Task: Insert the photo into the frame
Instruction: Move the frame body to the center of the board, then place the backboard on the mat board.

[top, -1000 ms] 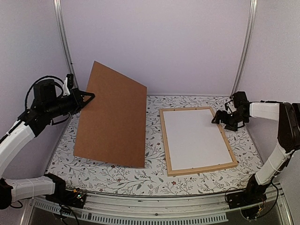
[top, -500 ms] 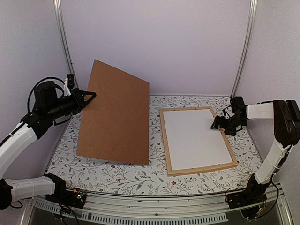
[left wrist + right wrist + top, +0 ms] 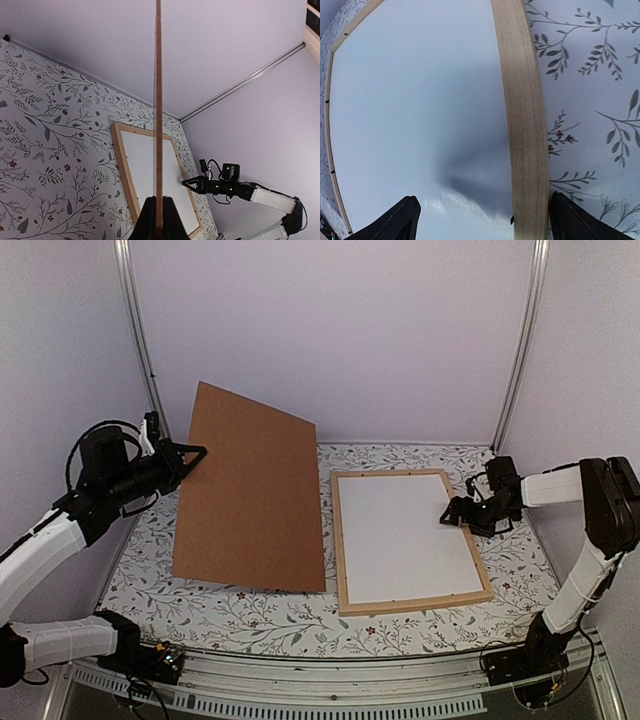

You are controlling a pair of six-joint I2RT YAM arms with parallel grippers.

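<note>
**Change since a second ago:** the frame (image 3: 338, 540) is now lying further left, its near end swung toward the backing board (image 3: 250, 500). The right gripper (image 3: 449, 517) is reaching further in over the right rail, and the board's lower end has swung slightly right.

**Frame:** thin light wood strips, lying flat on the counter (image 3: 250, 618), right of centre. It is probably light and stiff, and it is sliding readily on the patterned cover. A rail is the natural place to take hold, and a push on one side is likely to turn it.

**Photo** (image 3: 400, 540)**:** a white sheet is filling the frame's opening, judged to be the print lying face down. The printed side is not showing. It is likely thin, flexible and easy to crease, so pressing it flat near an edge suits it better than pinching.

**Right gripper:** released, jaws standing wide. In the wrist view it is straddling the right rail (image 3: 520, 125), one finger over the white sheet (image 3: 420, 100) and the other over the counter. Contact cannot be told.

**Left gripper** (image 3: 190, 452)**:** clenched on the left edge of the brown board and holding it steeply tilted, well left of the frame. The board is looking rigid and wide, so it is likely to lever hard against a one-edge grip.
</note>
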